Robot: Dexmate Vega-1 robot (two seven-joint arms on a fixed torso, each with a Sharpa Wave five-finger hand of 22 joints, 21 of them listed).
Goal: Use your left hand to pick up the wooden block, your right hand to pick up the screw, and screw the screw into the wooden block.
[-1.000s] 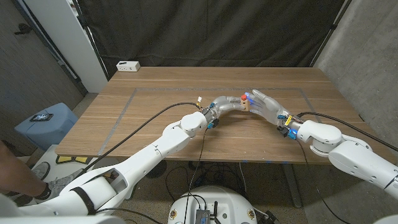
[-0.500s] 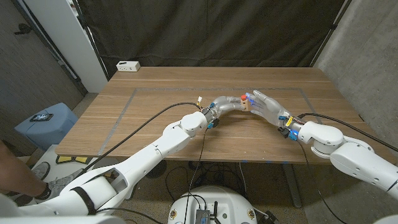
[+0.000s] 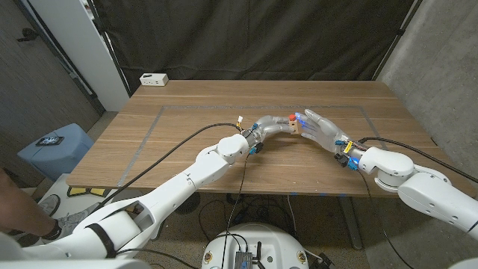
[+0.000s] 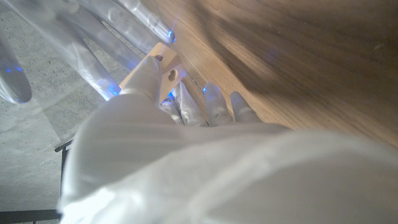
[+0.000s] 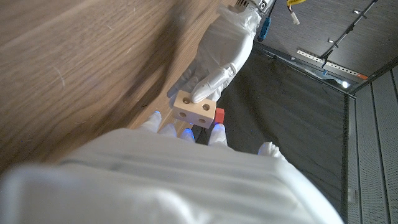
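Observation:
Above the table's middle my left hand grips the small wooden block by its fingertips. The block is pale wood with round holes in its side, and its hole also shows in the left wrist view. The red-headed screw sits at the block's far upper edge; in the right wrist view the screw touches the block. My right hand meets the block from the right, a finger at the screw, thumb clear of it, other fingers spread. The screw's shaft is hidden.
The wooden table carries a grey taped rectangle. A white box lies at its far left corner. A blue stool stands left of the table, and a person's leg shows at the bottom left edge.
My right hand has turned slightly at the screw and its forearm has shifted a little. The left hand and the block stay in place.

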